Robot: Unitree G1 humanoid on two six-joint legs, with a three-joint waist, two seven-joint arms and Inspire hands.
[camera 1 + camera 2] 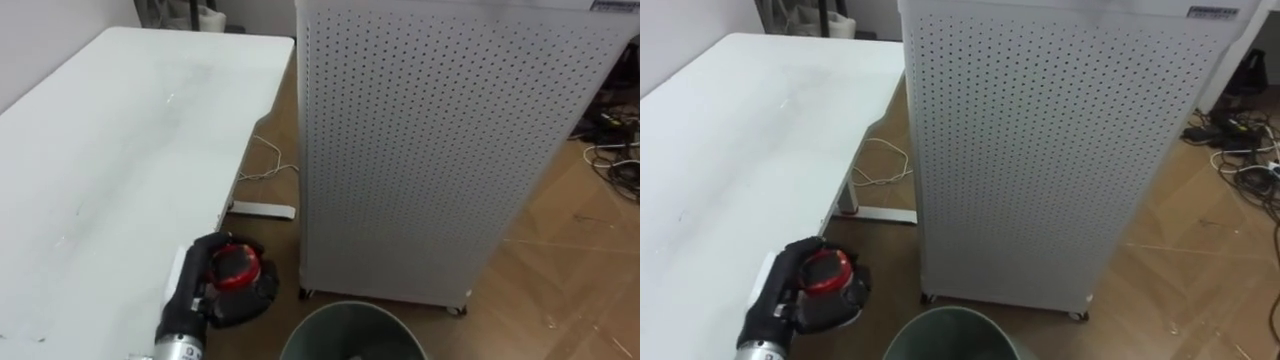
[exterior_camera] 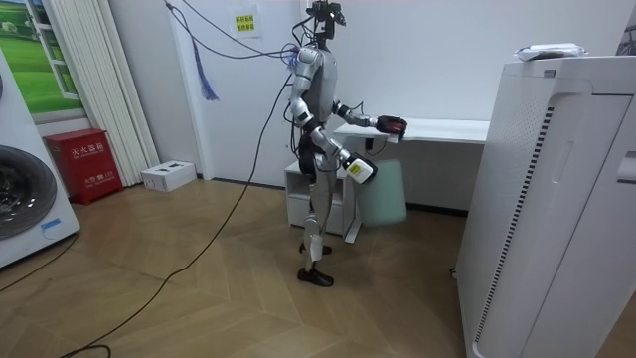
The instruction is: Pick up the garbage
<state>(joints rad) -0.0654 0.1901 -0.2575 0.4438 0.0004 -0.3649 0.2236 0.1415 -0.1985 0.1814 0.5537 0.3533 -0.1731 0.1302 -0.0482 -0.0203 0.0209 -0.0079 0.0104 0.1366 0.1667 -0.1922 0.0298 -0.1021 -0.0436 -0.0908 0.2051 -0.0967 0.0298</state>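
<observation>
Garbage (image 1: 236, 268): a red, rounded item gripped in the left robot hand (image 1: 203, 278), whose fingers are curled round it. It is held off the worktop (image 1: 110, 150) edge, left of the bin (image 1: 330, 312) mouth, not over it.

Hazards:
- Release at this position would probably drop the item onto the floor between worktop and bin, or onto the rim. A rounded item may then roll away.
- The forearm lies close along the worktop edge; a sideways swing could catch it.
- The cabinet (image 1: 430, 150) stands just behind the bin; an overshoot could strike it.

Pose: left arm reaches forward, wrist level. The right robot hand (image 2: 360, 170) hangs lower beside the body; it is gripping something.
</observation>
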